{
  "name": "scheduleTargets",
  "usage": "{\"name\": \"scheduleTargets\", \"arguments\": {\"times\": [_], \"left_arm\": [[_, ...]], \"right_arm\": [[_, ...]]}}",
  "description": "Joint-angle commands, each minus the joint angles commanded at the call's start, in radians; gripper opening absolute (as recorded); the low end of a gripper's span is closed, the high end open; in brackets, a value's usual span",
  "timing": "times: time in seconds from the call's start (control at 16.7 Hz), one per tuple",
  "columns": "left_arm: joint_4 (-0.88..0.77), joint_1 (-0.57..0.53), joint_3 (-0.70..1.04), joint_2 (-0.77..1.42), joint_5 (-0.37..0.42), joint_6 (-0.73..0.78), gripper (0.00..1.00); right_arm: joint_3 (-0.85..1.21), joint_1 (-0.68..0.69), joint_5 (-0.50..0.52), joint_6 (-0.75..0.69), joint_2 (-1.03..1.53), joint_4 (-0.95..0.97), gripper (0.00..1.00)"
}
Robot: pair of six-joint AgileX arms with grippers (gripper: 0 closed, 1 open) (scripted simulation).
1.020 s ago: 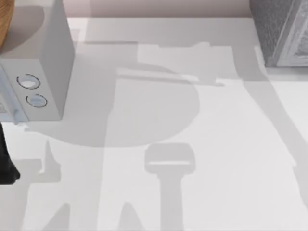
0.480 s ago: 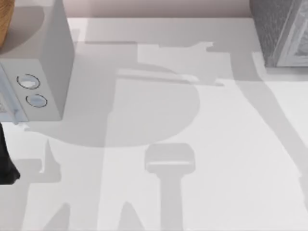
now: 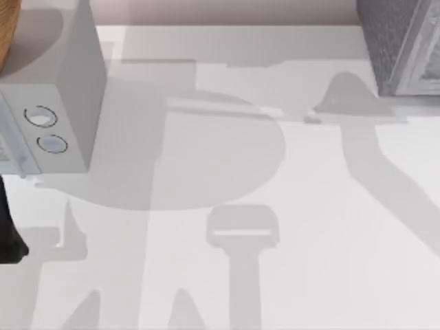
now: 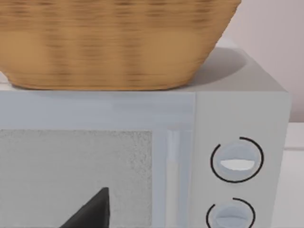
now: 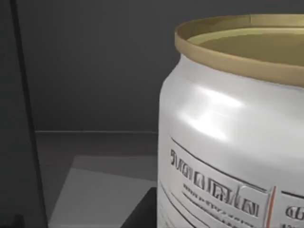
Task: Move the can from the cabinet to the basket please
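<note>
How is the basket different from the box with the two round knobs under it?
The basket is tan and woven, with walls that flare outward toward the top; the box with two round knobs is pale grey, smooth and square-cornered. The basket has a rounded shape, while the box has flat faces and a window panel in front. The basket sits on top; the box bears it from below. Both stand at the table's left side.

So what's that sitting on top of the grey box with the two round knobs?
A big woven basket sits on top of the grey box, casting a shadow on its roof. You can see the basket's side, but not what's inside it.
</note>
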Motion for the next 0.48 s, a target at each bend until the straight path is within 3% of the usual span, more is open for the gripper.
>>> {"name": "scheduleTargets", "arguments": {"times": [0.48], "left_arm": [[0.000, 0.000, 0.000, 0.000, 0.000, 0.000, 1.00]], "right_arm": [[-0.037, -0.004, -0.014, 0.002, -0.028, -0.003, 0.00]]}}
